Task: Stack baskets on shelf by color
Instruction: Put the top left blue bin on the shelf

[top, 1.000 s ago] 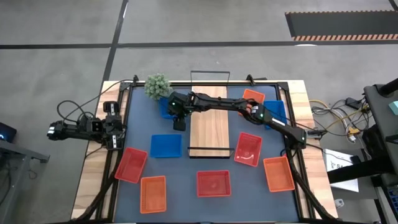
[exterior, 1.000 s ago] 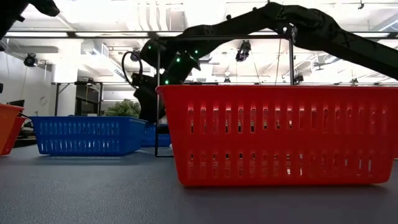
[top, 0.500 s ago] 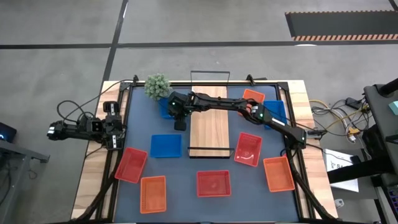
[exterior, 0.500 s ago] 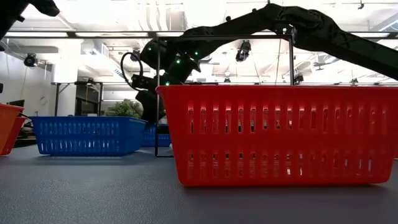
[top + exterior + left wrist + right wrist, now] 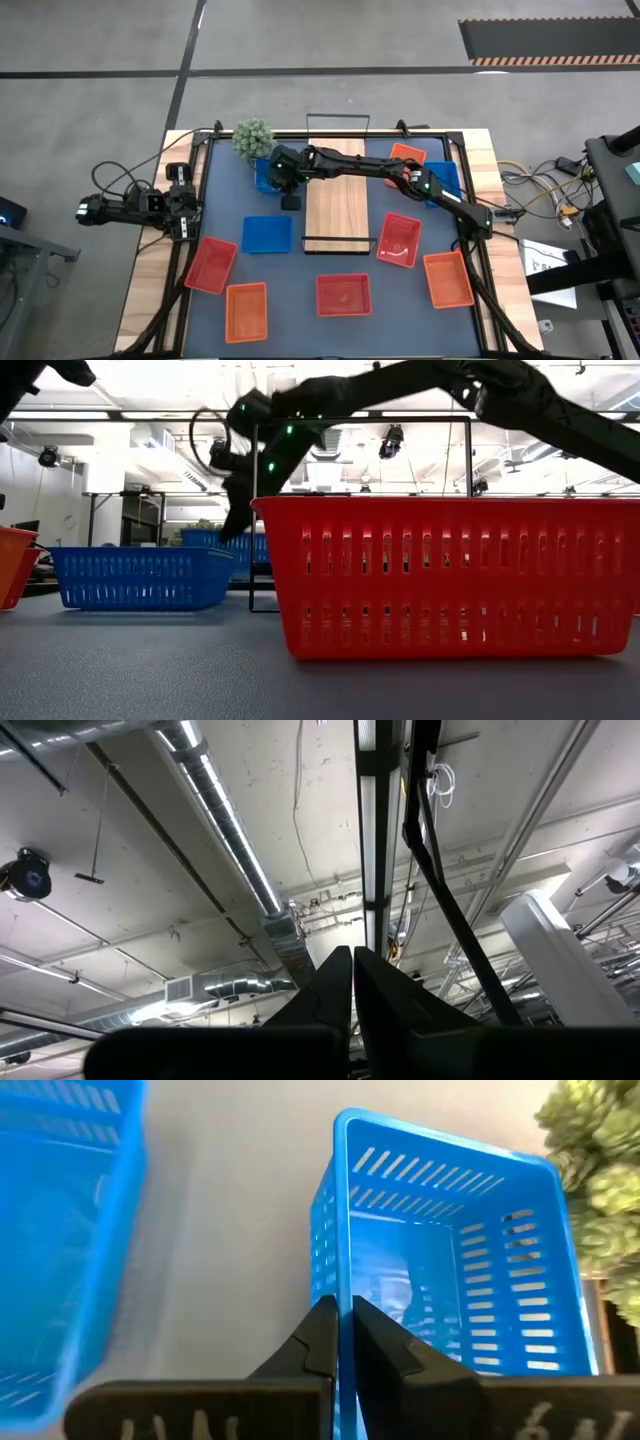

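Pinching a blue basket [image 5: 450,1270] by its wall, the right gripper [image 5: 338,1342] is holding it clear of the mat.
It is hanging at the shelf's [image 5: 334,195] ten o'clock, beside the green plant ball [image 5: 253,138]; the left gripper [image 5: 352,982] is sitting closed and empty at the table's nine o'clock edge.

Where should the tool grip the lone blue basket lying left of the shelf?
Probably on one long rim wall of the blue basket, coming straight down: it sits upright and open-topped on the mat, apart from its neighbours, and its thin perforated wall fits between two fingers.
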